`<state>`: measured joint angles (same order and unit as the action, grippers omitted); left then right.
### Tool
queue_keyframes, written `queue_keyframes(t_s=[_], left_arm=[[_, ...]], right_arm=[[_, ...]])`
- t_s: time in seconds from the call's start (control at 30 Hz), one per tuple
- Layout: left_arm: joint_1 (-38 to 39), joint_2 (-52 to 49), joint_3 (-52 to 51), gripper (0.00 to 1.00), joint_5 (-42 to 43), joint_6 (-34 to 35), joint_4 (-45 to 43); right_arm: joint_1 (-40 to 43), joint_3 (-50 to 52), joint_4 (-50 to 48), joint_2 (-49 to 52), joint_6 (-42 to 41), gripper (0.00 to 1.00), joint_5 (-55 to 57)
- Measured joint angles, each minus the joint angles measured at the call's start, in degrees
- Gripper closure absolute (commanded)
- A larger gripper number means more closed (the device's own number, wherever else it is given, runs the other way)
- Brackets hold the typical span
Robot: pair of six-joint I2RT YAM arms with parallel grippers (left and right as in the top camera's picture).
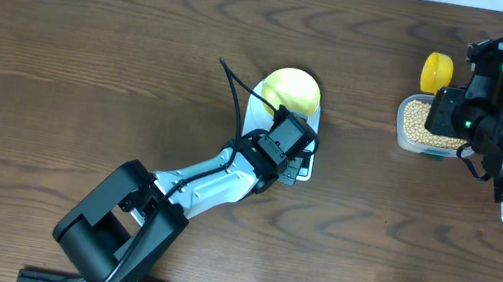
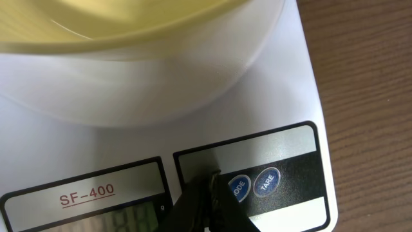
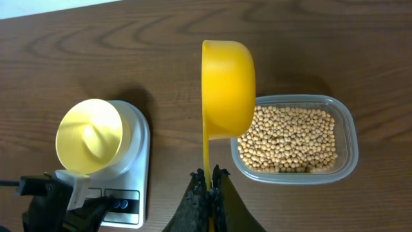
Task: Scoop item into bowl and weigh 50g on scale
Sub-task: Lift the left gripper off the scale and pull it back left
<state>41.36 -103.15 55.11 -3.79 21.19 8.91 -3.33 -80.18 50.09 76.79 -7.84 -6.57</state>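
The pale yellow bowl (image 1: 292,91) stands on the white scale (image 1: 258,112), and I see no beans inside the bowl (image 3: 90,135). My left gripper (image 2: 214,177) is shut, with its tips down on the scale's front panel (image 2: 277,96) just left of the blue MODE button (image 2: 239,187). The tan beans (image 3: 290,138) fill a clear tub (image 3: 347,154). My right gripper (image 3: 210,173) is shut on the handle of the bright yellow scoop (image 3: 226,87). The scoop is turned on its side beside the tub's left end.
A TARE button (image 2: 266,181) sits right of MODE, and the display (image 2: 122,219) is partly hidden by my fingers. The tub (image 1: 426,123) lies at the right of the dark wooden table (image 1: 93,55), about a hand's width from the scale.
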Motion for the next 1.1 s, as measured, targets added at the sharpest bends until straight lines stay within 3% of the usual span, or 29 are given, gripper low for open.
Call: queue_keyframes(t_s=[0.8, 0.97, 1.1], left_arm=[[0.33, 0.20, 1.05, 0.93, -0.85, 1.31, 3.52], [-0.15, 5.70, -1.77, 0.93, -1.09, 1.33, 10.25], [-0.55, 16.46, -3.08, 0.92, -0.61, 1.33, 13.86]], right_arm=[[0.00, 0.00, 1.25, 0.00, 0.00, 0.99, 0.00], [0.00, 0.00, 1.38, 0.00, 0.00, 0.99, 0.00], [0.00, 0.00, 1.57, 0.00, 0.00, 0.99, -0.02]])
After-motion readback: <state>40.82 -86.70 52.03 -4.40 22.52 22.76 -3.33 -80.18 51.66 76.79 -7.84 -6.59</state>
